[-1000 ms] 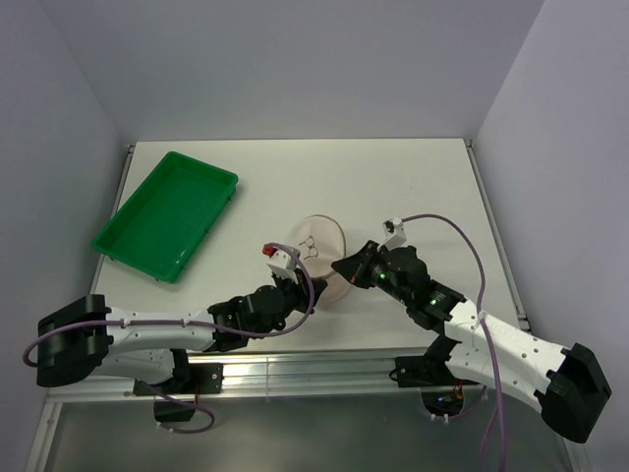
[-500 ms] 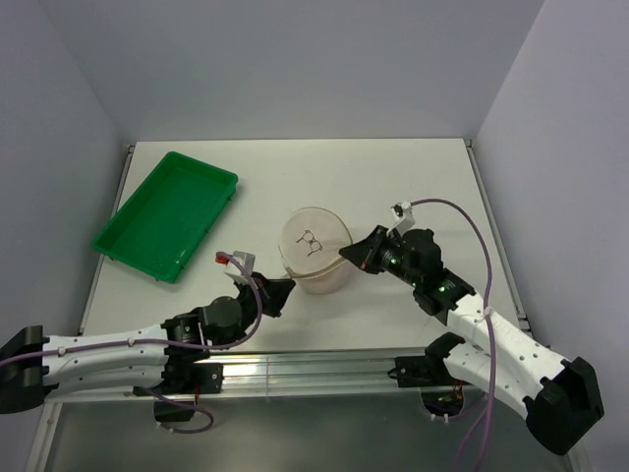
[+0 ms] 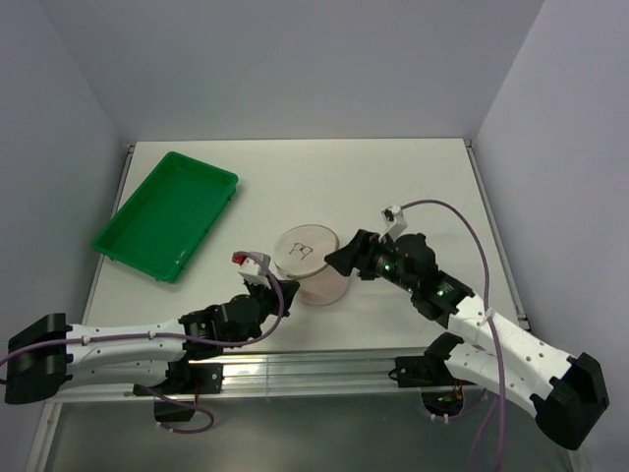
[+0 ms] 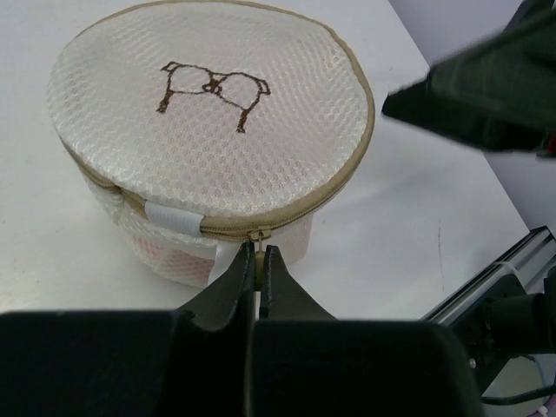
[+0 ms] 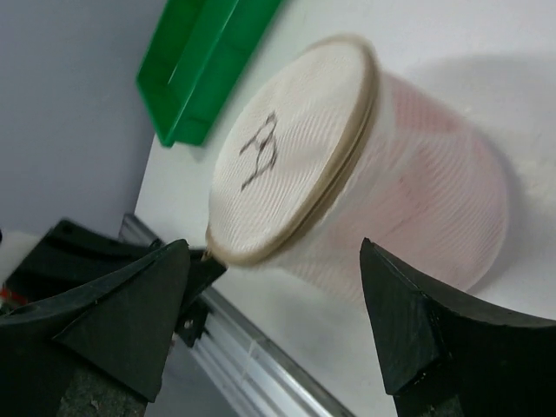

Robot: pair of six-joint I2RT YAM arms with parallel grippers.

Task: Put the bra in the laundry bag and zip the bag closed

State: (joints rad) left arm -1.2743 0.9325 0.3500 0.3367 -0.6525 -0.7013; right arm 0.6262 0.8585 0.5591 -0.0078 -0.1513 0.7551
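Table: white. Its near edge is partly hidden under both arms in the top view.
Green tray: sits at the table's far left, turned at an angle and well apart from everything else. The right wrist view cuts it off to one corner.
Laundry bag: stands as a round drum near the table's middle, between the two grippers. The lid with the bra outline faces up and a tan zip band runs round its rim. The far side of that rim can be seen from the left wrist.
Bra: inside the laundry bag. It shows only as a pink blur through the mesh side wall, so its shape and folds cannot be made out.
Right gripper: fingers spread wide at the bag's right side. Whether either finger touches the mesh cannot be told.
Left gripper: at the bag's near side, its fingers pressed almost together and pinching the zipper pull.
Zipper pull: on the rim's near edge, just right of a white fabric tab. Its lower part is hidden between the fingertips.
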